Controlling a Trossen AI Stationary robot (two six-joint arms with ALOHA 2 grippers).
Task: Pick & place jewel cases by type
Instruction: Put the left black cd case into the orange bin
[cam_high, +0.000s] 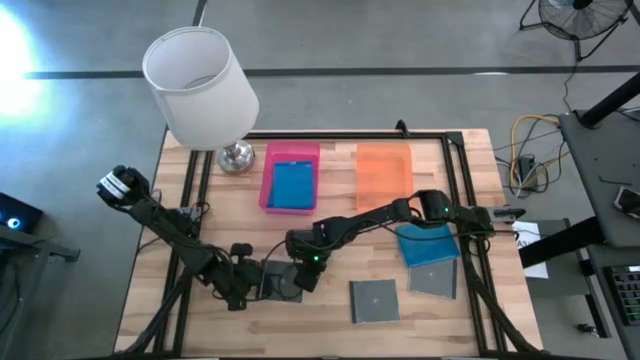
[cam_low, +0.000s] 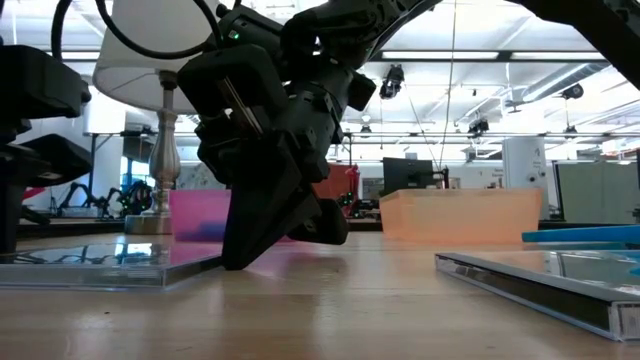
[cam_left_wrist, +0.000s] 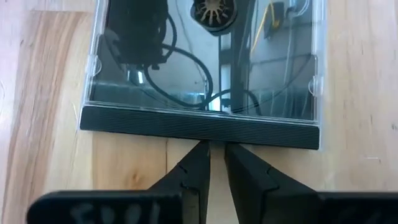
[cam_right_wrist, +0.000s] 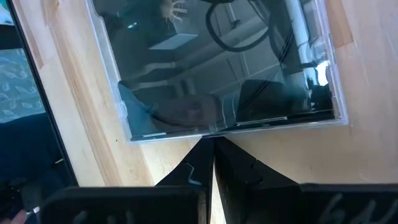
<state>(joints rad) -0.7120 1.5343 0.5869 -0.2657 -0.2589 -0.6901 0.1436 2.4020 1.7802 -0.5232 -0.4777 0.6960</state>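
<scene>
A grey/clear jewel case lies flat on the table near its front edge, between my two grippers. My left gripper stands at the case's black spine side, its fingers a narrow gap apart with only bare wood between them. My right gripper is shut at the opposite, clear edge and slants down to the table. Two more grey cases lie flat to the right. A blue case rests partly on the farther one. My left gripper's fingertips meet the middle of the case's ribbed black spine, slanting down from the table's left, with nothing between the fingers. The case lies flat on the wood. My right gripper's shut fingertips meet the case's clear edge near its middle, slanting down from the right. Their ends stand on the table beside the case's edge.
A pink tray at the back holds a blue case, with an orange tray to its right. A white-shaded lamp stands at the far left corner. A black frame runs along the table's edges.
</scene>
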